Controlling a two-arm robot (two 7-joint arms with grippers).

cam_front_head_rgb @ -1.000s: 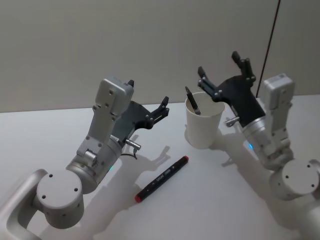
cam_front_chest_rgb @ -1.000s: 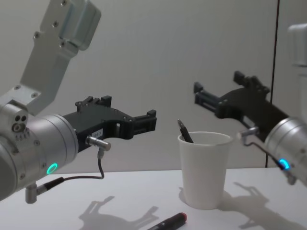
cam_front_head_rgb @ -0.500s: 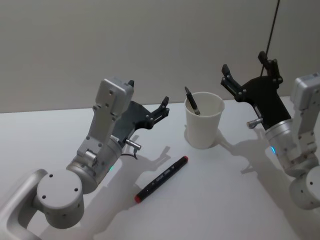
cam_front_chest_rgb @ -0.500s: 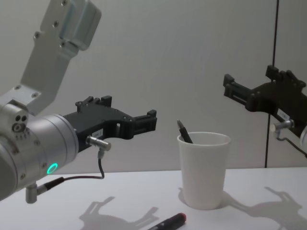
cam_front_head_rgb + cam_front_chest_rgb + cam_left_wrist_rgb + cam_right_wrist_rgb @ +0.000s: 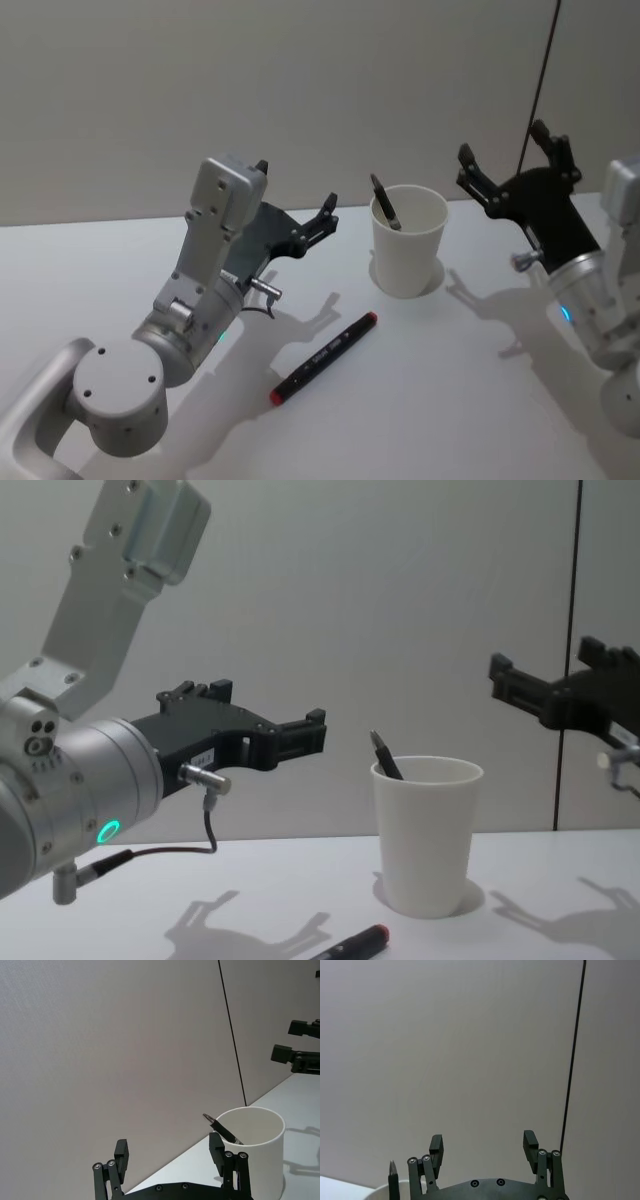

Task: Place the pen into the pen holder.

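Observation:
The pen holder [image 5: 408, 243], a white paper cup, stands upright on the white table past the middle. A dark pen [image 5: 383, 203] leans inside it, its end poking above the rim [image 5: 384, 755]. A black marker [image 5: 323, 357] with red ends lies flat on the table in front of the cup. My right gripper [image 5: 502, 144] hangs open and empty to the right of the cup, apart from it [image 5: 482, 1138]. My left gripper [image 5: 296, 185] is open and empty too, held above the table left of the cup [image 5: 168, 1146].
The white table [image 5: 430, 400] runs back to a plain grey wall. A thin black cable [image 5: 540, 70] hangs down the wall behind my right gripper. Bare tabletop lies around the marker and in front of the cup.
My right gripper has drawn back to the right, from over the cup to well clear of it, staying open. The pen, marker, cup and left arm have not moved.

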